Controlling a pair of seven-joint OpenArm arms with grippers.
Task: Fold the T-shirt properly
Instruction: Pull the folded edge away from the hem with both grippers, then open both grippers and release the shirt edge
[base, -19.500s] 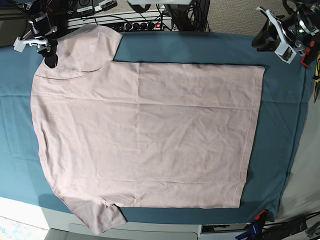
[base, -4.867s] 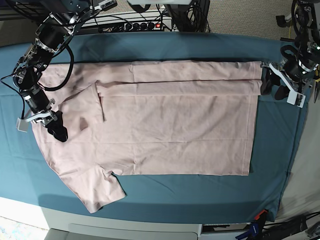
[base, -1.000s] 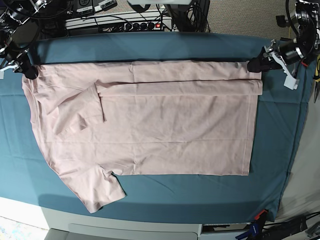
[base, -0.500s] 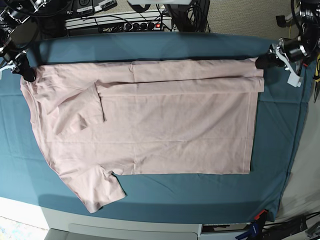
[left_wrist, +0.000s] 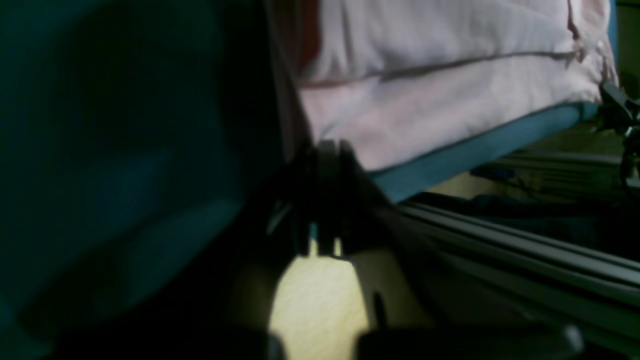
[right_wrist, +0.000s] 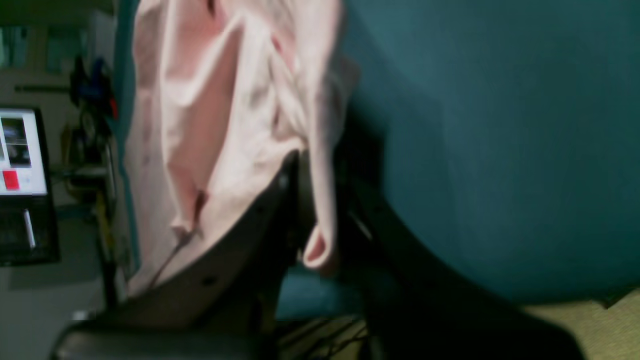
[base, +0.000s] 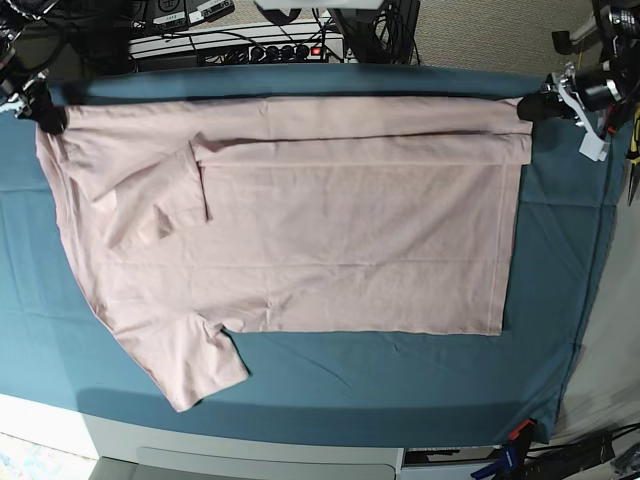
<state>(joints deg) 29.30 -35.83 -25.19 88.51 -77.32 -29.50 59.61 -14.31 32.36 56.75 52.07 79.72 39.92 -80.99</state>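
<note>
The pale pink T-shirt (base: 330, 230) lies plain side up on the teal cloth sheet (base: 400, 370), its far strip folded over along the back edge and one sleeve tucked inward. My left gripper (base: 533, 108) is shut on the shirt's far right corner. The left wrist view shows that gripper (left_wrist: 325, 150) with its dark fingers meeting at the edge of the T-shirt (left_wrist: 440, 90). At the far left my right gripper (base: 47, 118) is shut on the shoulder corner. In the right wrist view a fold of the T-shirt (right_wrist: 210, 125) runs between the jaws of my right gripper (right_wrist: 320, 170).
A power strip and cables (base: 240, 40) sit behind the table's back edge. The white front edge of the table (base: 250, 455) shows below the sheet, with clamps (base: 515, 438) at its front right corner. A monitor (right_wrist: 20, 155) stands off to the side.
The left gripper has shut on the far right corner. Both grippers have drawn the shirt's far edge toward the back of the table, and the whole shirt has shifted that way.
</note>
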